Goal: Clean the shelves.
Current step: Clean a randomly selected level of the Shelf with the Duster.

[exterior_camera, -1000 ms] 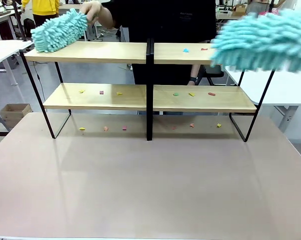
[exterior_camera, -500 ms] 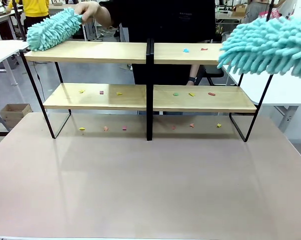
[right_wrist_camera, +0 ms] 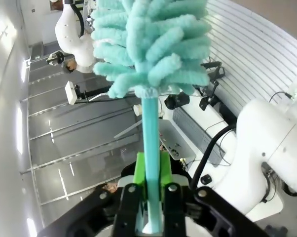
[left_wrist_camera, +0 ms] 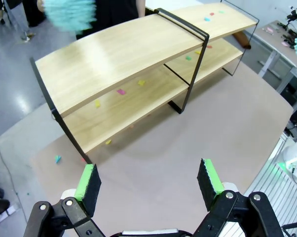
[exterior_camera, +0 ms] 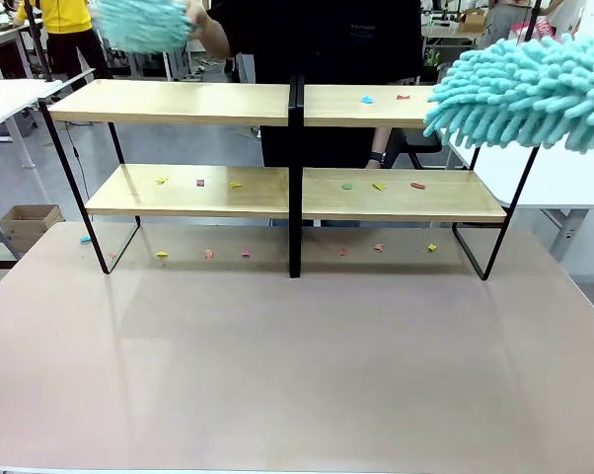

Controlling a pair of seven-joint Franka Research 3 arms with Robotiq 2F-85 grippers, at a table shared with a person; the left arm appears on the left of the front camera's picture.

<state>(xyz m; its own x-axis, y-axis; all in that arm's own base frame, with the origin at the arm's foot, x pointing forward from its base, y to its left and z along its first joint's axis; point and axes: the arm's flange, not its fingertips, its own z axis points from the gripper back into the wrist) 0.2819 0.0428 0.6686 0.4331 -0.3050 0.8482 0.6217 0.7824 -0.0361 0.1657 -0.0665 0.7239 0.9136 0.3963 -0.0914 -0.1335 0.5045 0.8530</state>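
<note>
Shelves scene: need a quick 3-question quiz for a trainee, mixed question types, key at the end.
1. True or false: the left gripper is shut on something.
2. On the top board of the shelves, the coloured scraps lie: A) left of the central post; B) right of it; C) on both sides.
3. What does the right gripper clamp?
Key: 1 false, its jaws stand open and empty. 2 B. 3 The handle of a teal duster.
</note>
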